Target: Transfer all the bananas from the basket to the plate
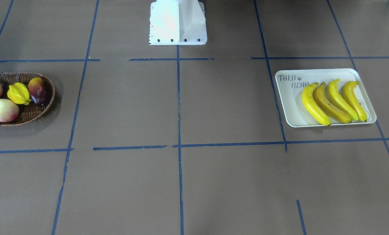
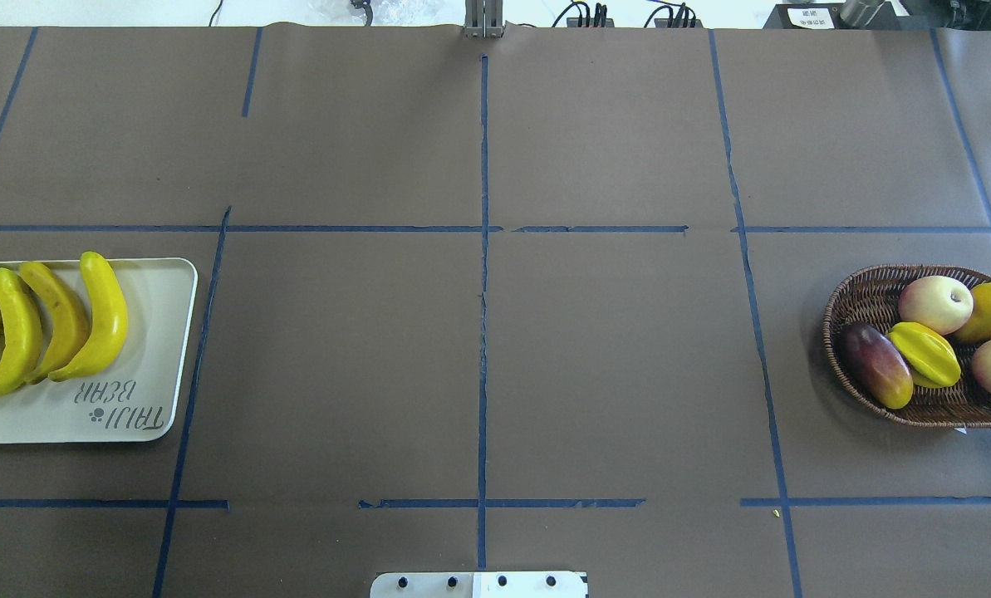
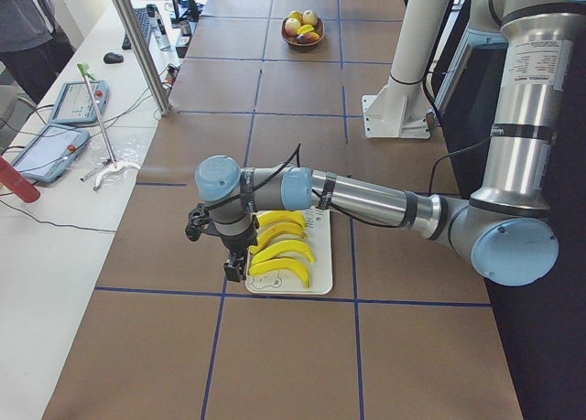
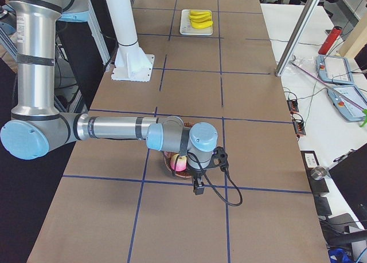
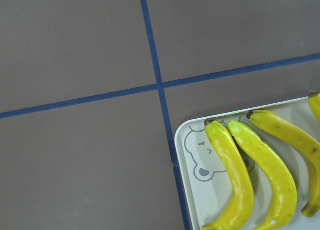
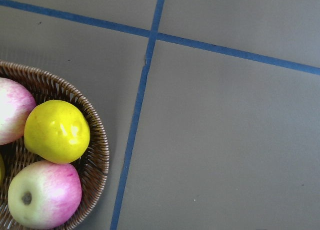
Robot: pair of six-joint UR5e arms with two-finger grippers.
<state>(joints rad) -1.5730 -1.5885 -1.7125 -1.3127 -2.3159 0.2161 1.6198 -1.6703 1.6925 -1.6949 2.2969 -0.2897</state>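
1. The left hand [image 3: 233,269] hangs over a corner of the plate [image 1: 286,98]. How far it is open cannot be told from the side view.
2. The right hand [image 4: 198,187] hangs just beside the basket [image 2: 865,291]. Its opening cannot be told either.
3. Four bananas [image 1: 333,101] lie side by side on the plate, at the left end of the desk [image 1: 194,107].
4. The basket, at the right end, holds apples [image 2: 935,304], a starfruit [image 2: 925,353] and a mango [image 2: 877,365].
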